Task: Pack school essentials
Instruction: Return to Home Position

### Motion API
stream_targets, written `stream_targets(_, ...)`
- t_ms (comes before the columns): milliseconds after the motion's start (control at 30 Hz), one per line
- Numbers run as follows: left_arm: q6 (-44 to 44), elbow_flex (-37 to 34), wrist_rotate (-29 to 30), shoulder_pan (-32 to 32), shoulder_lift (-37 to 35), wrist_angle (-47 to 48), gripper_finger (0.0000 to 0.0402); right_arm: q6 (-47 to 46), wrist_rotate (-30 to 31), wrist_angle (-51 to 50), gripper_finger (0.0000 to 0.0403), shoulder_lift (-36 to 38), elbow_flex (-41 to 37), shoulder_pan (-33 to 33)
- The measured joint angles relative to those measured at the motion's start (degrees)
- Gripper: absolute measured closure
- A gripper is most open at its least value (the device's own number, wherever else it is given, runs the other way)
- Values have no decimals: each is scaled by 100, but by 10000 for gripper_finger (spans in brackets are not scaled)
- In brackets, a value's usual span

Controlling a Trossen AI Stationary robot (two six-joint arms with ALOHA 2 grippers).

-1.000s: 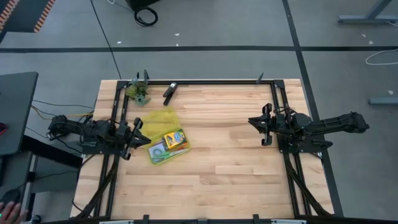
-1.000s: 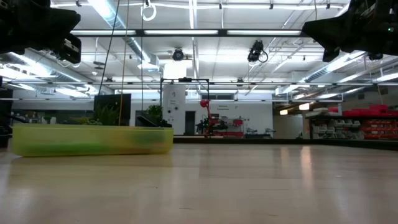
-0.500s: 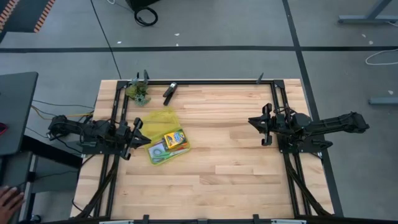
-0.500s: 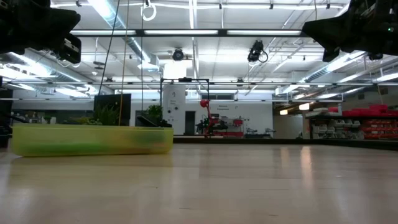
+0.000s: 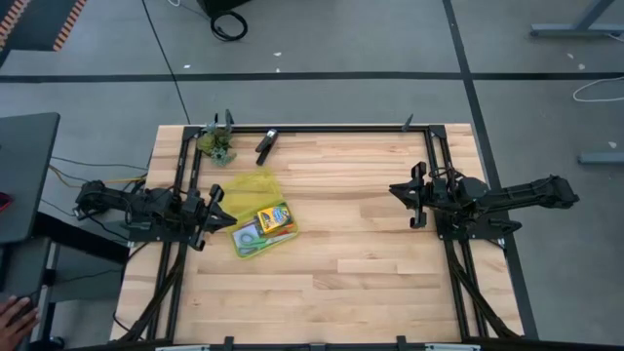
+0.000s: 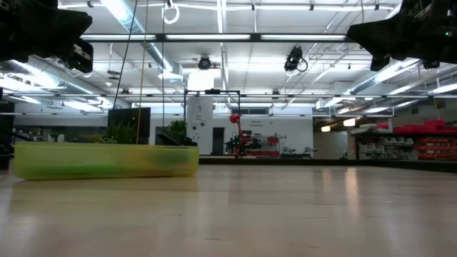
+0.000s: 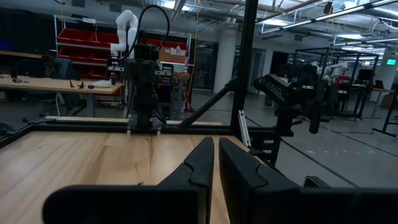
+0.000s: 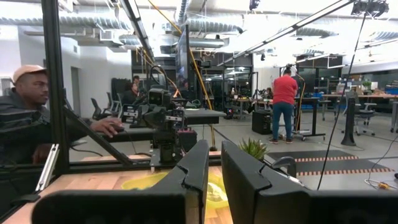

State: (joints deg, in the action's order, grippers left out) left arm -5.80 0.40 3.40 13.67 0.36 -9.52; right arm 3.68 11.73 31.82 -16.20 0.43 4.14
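A shallow yellow-green case (image 5: 240, 248) lies open on the table's left half, also seen in the low view (image 6: 107, 160). It holds a crayon box (image 5: 274, 215), green-handled scissors (image 5: 250, 237) and orange pencils (image 5: 281, 232). A see-through yellow sheet (image 5: 255, 183) lies flat just beyond it. My left gripper (image 5: 226, 216) hovers shut by the case's left side, fingers (image 7: 200, 163) level, touching nothing. My right gripper (image 5: 398, 195) hovers shut over the table's right half, pointing toward the case (image 8: 214, 184), with nothing between its fingers (image 8: 198, 163).
A black clip-like tool (image 5: 265, 144) and a small green plant (image 5: 219, 146) sit at the far left. A black frame (image 5: 322, 128) runs along the table's edges. Bare wood spans the middle and near side. A person (image 8: 28, 124) sits beyond the left edge.
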Motion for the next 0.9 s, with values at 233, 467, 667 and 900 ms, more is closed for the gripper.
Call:
stream_targets(233,0,0,0,1,-1,-1,373,0,0,-1,351,-1,0,1)
stream_targets(467,2,0,0,1,0,-2,363,0,0,1,351,1,0,1)
stream_targets(667,0,0,0,0,-2,-2,367,0,0,-1,351,0,2,0)
stream_targets(900,0,0,0,2,0,0,373,-1,0,1,351,1,2,-1)
